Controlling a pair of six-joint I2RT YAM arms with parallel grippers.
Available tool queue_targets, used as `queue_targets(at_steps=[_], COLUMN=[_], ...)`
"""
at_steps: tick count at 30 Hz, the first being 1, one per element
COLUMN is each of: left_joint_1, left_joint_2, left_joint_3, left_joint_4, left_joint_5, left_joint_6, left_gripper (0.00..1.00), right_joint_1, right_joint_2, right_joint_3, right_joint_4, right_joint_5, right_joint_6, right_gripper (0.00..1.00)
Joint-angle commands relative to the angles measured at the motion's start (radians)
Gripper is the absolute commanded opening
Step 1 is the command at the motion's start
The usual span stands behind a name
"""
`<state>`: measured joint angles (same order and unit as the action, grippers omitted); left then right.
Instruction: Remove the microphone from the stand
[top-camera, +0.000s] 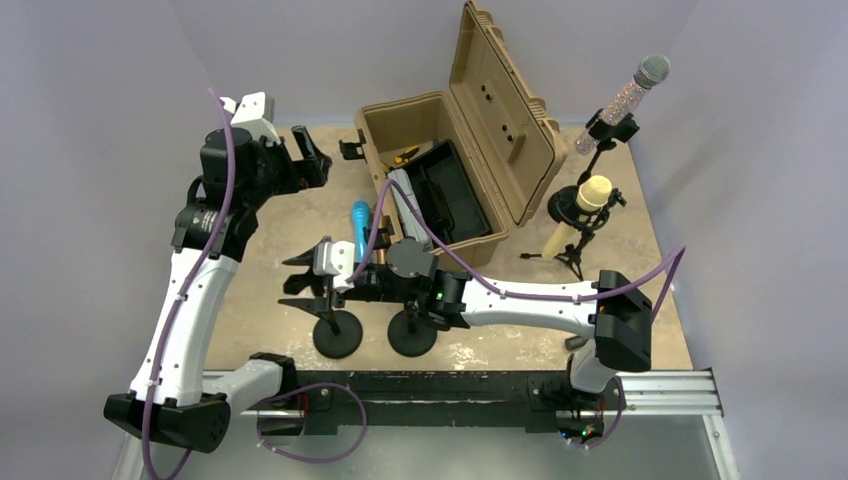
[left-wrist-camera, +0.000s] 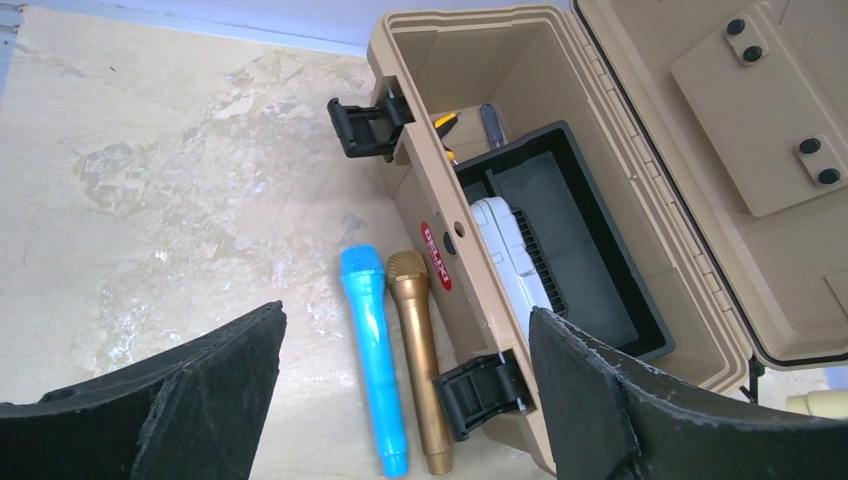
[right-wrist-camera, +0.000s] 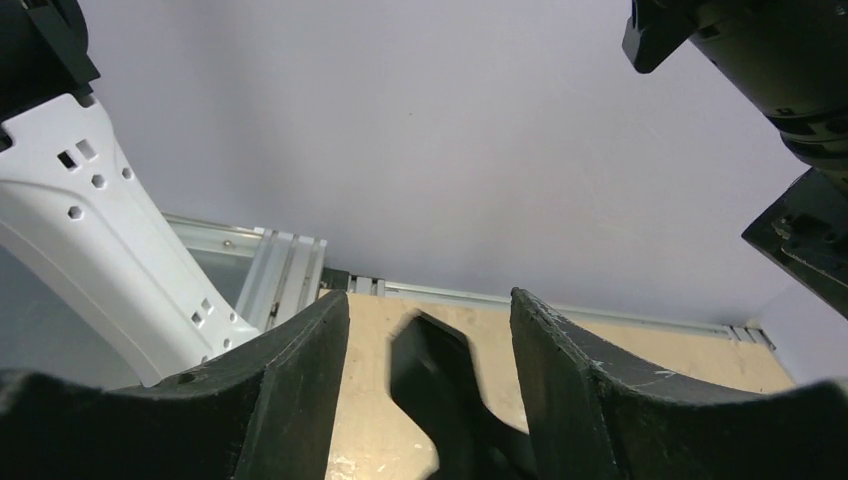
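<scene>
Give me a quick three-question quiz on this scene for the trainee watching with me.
1. Count: how many microphones lie flat on the table beside the open case?
2. True or false: the left gripper grips a microphone.
3. Which microphones sit on stands at the table's right side? A) black and red B) glittery and cream C) none

Key
1. Two: the blue microphone and the gold microphone.
2. False: it is open and empty.
3. B: the glittery microphone and the cream microphone.
</scene>
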<state>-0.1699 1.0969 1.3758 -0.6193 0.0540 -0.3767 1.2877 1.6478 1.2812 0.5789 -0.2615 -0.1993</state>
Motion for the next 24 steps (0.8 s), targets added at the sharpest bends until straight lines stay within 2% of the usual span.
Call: queue_targets(at_steps=[1,11,18,24], left_joint_1=[-0.015,-0.031,-0.039,-0.041], left_joint_2=[-0.013,-0.032,-0.040,-0.040], left_joint_3=[0.020,0.025,0.020,0.017], left_joint_4=[0.003,-0.009,-0.007,-0.004], left_joint_5=[-0.037,-0.051,-0.093,-0.096], left_joint_6=[0.035,0.049,0.060,0.061], left_gripper=[0.89,0.89,0.89,0.89], right_joint_1=[0.004,0.004,0.006,0.009], right_joint_2=[-0.006,-0.011,0.012,0.014], right_joint_3=[0.054,0.050,0.065,0.032], right_joint_4=[-0.024,-0.059,-0.098,-0.144], right_joint_5=[0.073,0.091,0.093,0.092], right_joint_6=[-0.016,-0.007,-0.008,-0.037], right_gripper=[0.59,0.58,0.40,0.35])
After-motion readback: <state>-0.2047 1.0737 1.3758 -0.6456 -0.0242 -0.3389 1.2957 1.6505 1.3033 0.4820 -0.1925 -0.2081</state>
